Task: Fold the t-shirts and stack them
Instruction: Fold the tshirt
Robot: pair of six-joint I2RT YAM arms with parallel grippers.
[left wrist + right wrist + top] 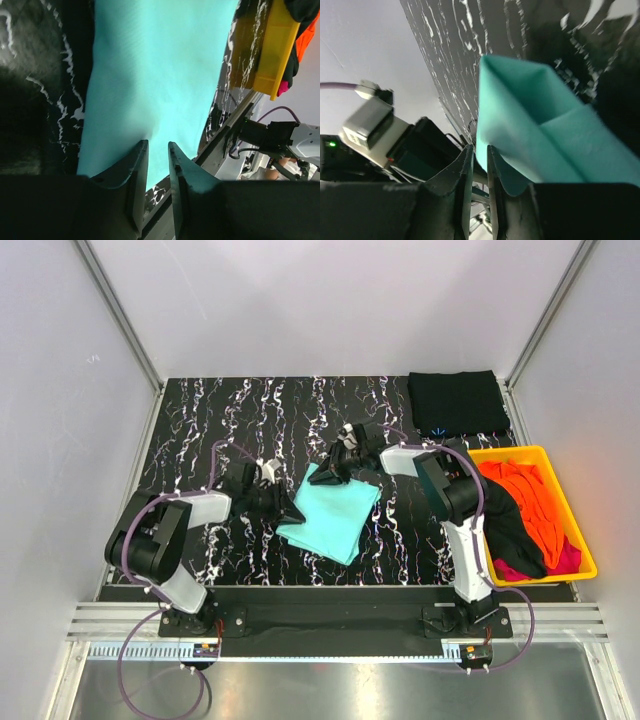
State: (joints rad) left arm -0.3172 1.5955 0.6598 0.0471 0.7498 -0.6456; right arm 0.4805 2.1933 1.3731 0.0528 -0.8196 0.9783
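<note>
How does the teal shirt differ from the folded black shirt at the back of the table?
The teal shirt lies in the middle, askew; the black shirt sits square in the far right corner. The left gripper and right gripper are at the teal shirt's edge; neither is near the black shirt. Both shirts are folded into rectangles.

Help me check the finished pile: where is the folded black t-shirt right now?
In the top view, the folded black t-shirt lies at the far right corner of the table, just beyond the yellow bin, apart from the teal t-shirt at centre.
</note>
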